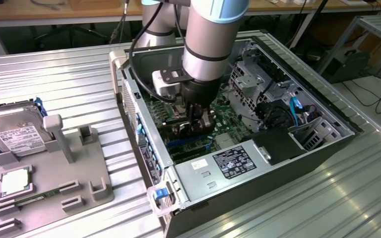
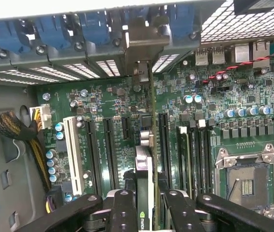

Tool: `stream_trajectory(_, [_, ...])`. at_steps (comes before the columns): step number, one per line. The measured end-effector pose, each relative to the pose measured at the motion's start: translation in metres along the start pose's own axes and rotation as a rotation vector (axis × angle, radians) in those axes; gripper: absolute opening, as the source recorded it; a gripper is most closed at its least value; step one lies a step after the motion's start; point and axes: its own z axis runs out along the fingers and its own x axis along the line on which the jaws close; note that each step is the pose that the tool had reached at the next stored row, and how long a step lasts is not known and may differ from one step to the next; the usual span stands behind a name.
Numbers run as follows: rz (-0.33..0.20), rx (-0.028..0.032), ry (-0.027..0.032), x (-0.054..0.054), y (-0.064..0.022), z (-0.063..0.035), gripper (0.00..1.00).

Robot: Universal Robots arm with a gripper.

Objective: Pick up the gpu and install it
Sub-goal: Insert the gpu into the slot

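gpu [image 2: 144, 164] pinched edge-on in narrowly parted claw [image 2: 146, 205], over mobo [image 2: 103, 111] slots inside PC case [image 1: 263, 193].

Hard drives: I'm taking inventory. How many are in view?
1. The hard drive leans on the gray holder at the exterior view's left. Others may be hidden inside the computer case.

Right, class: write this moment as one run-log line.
gripper: shut on gpu | gpu: edge-on over motherboard slots, inside PC case | hard drive: on grey holder
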Motion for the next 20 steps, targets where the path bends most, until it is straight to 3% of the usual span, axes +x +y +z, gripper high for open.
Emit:
stream_trajectory(7, [-0.005,-0.0004,-0.0007,-0.0001,0.0002,0.0061,0.27])
stream_trajectory(20, [-0.005,-0.0002,-0.0014,-0.0002,0.0002,0.0066,0.27])
